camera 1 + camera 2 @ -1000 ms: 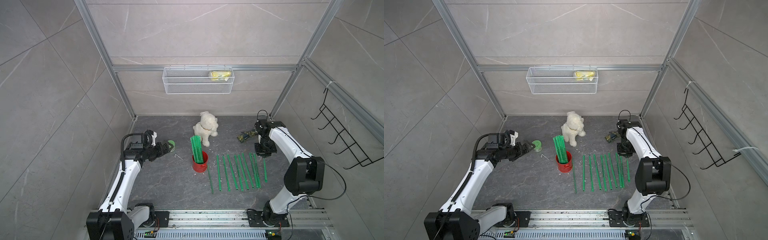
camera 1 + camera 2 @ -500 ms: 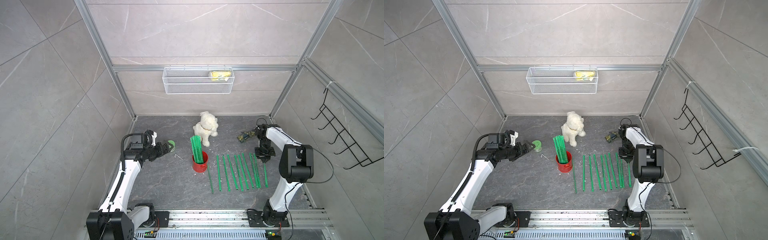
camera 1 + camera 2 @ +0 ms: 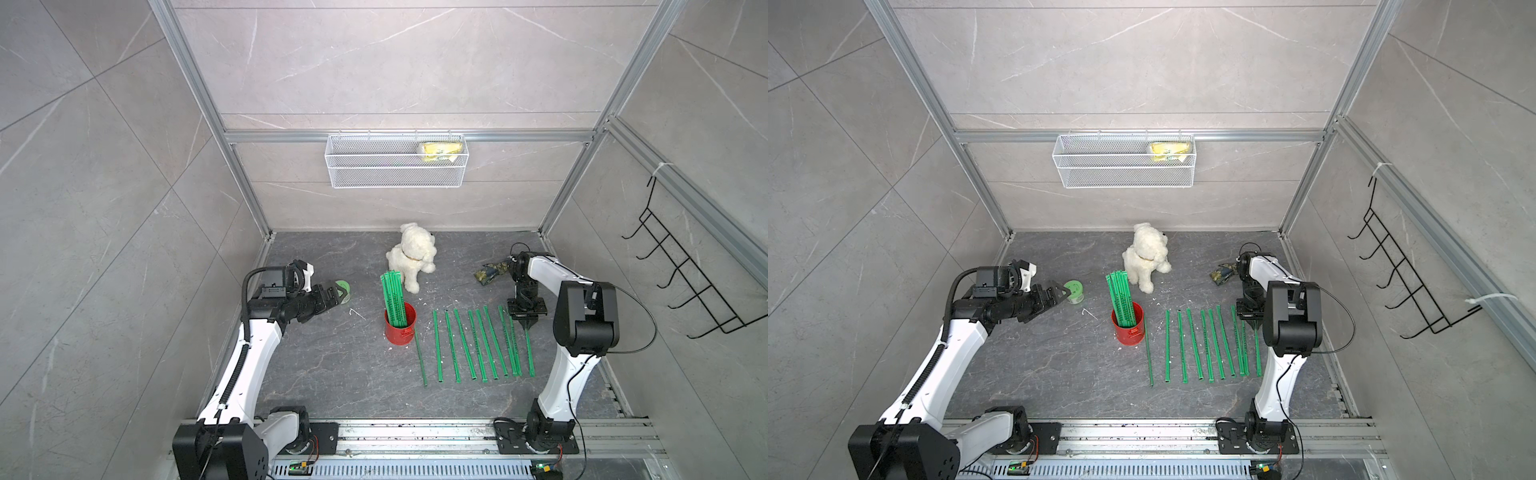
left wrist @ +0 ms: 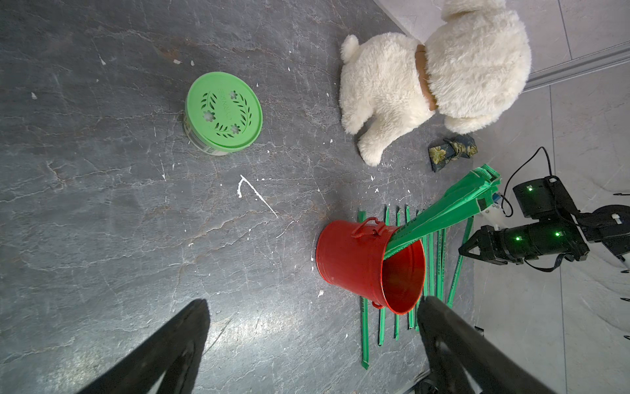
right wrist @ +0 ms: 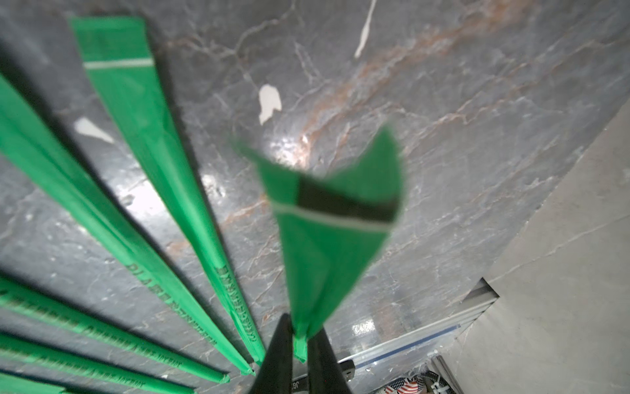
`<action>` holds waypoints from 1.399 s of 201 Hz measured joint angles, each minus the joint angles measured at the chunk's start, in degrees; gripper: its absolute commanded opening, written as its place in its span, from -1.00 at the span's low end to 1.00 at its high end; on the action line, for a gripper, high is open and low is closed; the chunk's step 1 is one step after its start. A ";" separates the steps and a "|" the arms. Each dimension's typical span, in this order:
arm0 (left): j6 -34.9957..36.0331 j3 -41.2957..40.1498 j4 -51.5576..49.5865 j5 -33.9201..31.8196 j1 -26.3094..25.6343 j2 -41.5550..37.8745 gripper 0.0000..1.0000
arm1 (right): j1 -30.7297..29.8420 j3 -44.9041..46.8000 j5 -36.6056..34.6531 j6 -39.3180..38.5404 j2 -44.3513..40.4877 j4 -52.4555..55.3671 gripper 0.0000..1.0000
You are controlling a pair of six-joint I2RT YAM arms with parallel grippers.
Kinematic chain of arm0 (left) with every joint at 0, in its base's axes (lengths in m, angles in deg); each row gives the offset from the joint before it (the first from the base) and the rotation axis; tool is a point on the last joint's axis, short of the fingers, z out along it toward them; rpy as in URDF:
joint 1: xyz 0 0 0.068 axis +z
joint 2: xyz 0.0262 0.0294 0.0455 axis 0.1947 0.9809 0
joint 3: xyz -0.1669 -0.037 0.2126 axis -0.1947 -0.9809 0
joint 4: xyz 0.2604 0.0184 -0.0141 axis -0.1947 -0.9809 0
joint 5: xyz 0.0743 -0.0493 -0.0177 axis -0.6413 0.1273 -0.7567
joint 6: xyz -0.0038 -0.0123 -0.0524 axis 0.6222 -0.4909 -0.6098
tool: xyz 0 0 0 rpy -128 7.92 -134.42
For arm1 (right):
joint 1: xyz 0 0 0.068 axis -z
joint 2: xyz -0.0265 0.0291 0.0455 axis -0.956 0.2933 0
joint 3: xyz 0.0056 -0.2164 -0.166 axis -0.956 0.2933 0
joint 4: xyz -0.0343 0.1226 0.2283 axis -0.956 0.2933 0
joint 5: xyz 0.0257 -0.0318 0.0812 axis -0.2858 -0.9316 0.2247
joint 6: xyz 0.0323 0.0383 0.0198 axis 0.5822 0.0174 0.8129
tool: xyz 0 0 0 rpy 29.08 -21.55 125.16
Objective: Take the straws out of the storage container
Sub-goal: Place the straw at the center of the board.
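The red storage container (image 3: 400, 330) (image 3: 1128, 330) (image 4: 354, 259) stands mid-floor. A bunch of green straws (image 3: 392, 297) (image 4: 453, 208) leans in it. Several more straws (image 3: 478, 345) (image 3: 1208, 345) lie in a row on the floor to its right. My right gripper (image 3: 527, 321) (image 5: 300, 327) points down at the row's right end, shut on the far end of the rightmost straw (image 5: 327, 245). My left gripper (image 3: 334, 292) (image 4: 313, 302) hovers open and empty, left of the can.
A green-lidded jar (image 3: 343, 286) (image 4: 223, 112) sits just beyond the left fingers. A white plush dog (image 3: 411, 257) and a patterned cloth pouch (image 3: 490, 272) lie behind the straws. A wire basket (image 3: 395, 166) hangs on the back wall, a black hook rack (image 3: 685, 282) on the right wall.
The right arm has folded, its elbow swinging toward the back, while its gripper stays over the far end of the rightmost straw. The left arm has not moved.
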 measured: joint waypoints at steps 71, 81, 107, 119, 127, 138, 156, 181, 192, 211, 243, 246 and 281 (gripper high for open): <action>0.00 0.00 0.00 0.00 0.00 0.00 0.99 | 0.09 0.00 0.42 0.00 1.77 -1.09 -0.67; 0.00 0.00 0.02 0.00 0.00 0.00 0.99 | 0.09 0.00 0.59 0.00 1.79 -1.22 -0.66; 0.00 0.00 0.02 0.00 0.00 0.00 0.99 | 0.09 0.00 0.85 0.00 1.77 -1.33 -0.65; 0.00 0.00 0.00 0.00 0.00 0.00 0.99 | 0.09 0.00 1.29 0.00 1.55 -1.33 -0.64; 0.00 0.00 0.00 0.00 0.00 0.00 0.99 | 0.09 0.00 1.97 0.02 0.90 -1.33 -0.63; 0.00 0.00 0.00 0.00 0.00 0.00 0.99 | 0.07 0.02 3.02 0.00 -0.59 -1.33 -0.61; 0.00 0.00 0.02 0.00 0.00 0.00 0.99 | -0.20 0.09 5.31 0.11 -5.90 -1.55 -0.59; 0.00 0.00 0.04 0.00 0.00 0.00 0.99 | -3.02 0.70 7.72 1.60 -17.16 -2.29 -0.52; 0.00 0.00 0.09 0.00 0.00 0.00 0.99 | -5.53 1.11 8.22 2.40 -22.08 -2.64 -0.47; 0.00 0.00 0.15 0.00 0.00 0.00 0.99 | -11.50 1.90 8.59 4.37 -29.70 -3.74 -0.43; 0.00 0.00 0.35 -0.07 -0.37 -0.04 0.99 | -20.68 4.31 8.55 8.35 -37.16 -6.97 -0.38; 0.00 0.00 0.39 -0.09 -0.42 -0.07 0.99 | -21.57 4.59 8.57 8.63 -37.55 -7.43 -0.38; 0.63 0.00 1.25 -1.22 -2.34 -0.72 0.99 | -32.04 5.07 6.56 10.62 -37.03 -11.82 -0.31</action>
